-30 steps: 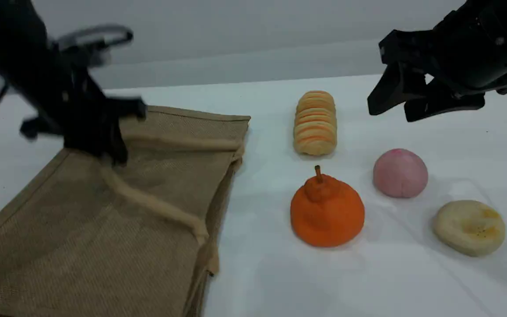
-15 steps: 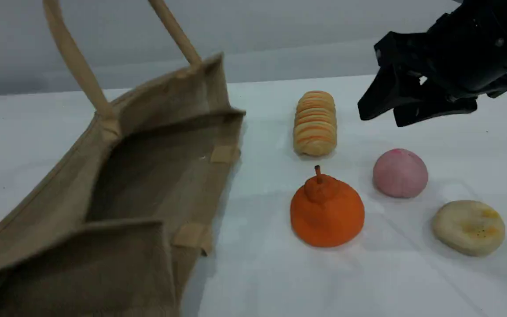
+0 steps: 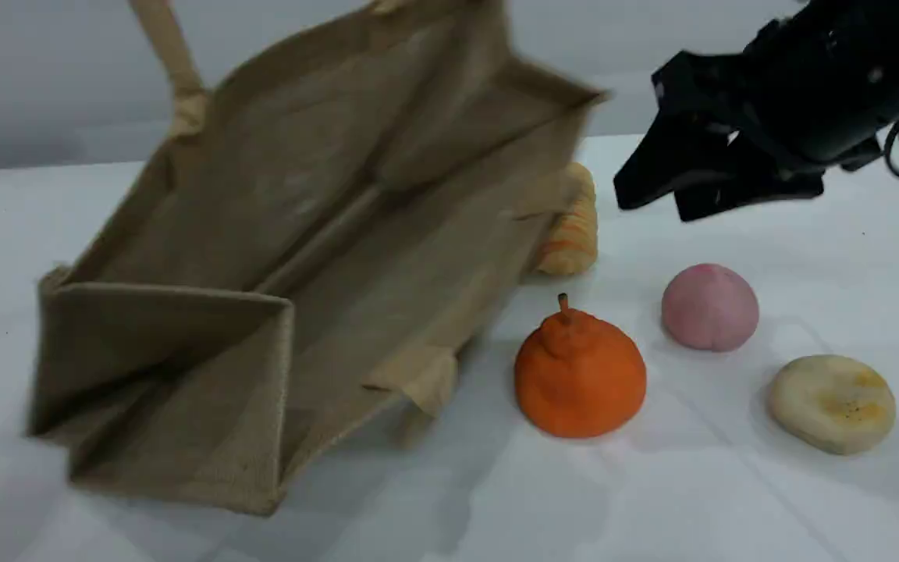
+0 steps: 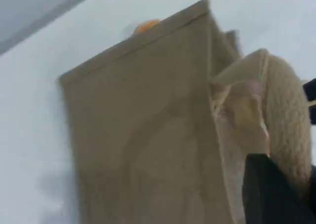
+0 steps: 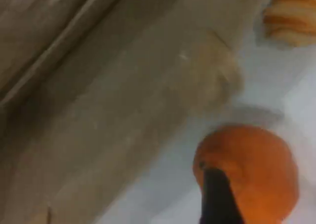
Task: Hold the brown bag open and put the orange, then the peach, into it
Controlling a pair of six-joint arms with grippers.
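The brown bag (image 3: pixel 356 234) hangs tilted above the table, its mouth gaping toward the fruit. One beige handle (image 3: pixel 168 55) runs up out of the scene view. My left gripper (image 4: pixel 289 150) shows only in the left wrist view, shut on the bag's handle (image 4: pixel 291 110) above the bag (image 4: pixel 143 135). On the table just right of the bag's lower lip sits the orange (image 3: pixel 580 375), stem up. The pink peach (image 3: pixel 709 307) lies further right. Above and behind them my right gripper (image 3: pixel 652 204) hovers open and empty. Its wrist view looks down on the orange (image 5: pixel 252 169) and the bag (image 5: pixel 98 110).
A striped bread loaf (image 3: pixel 574 226) lies behind the orange, half hidden by the bag's edge. A flat pale-yellow bun (image 3: pixel 832 402) rests at the right front. The white table (image 3: pixel 652 499) carries everything.
The bag has risen from lying flat: its handle went up, its mouth opened and it swung right, covering part of the loaf. My right gripper drifted slightly left.
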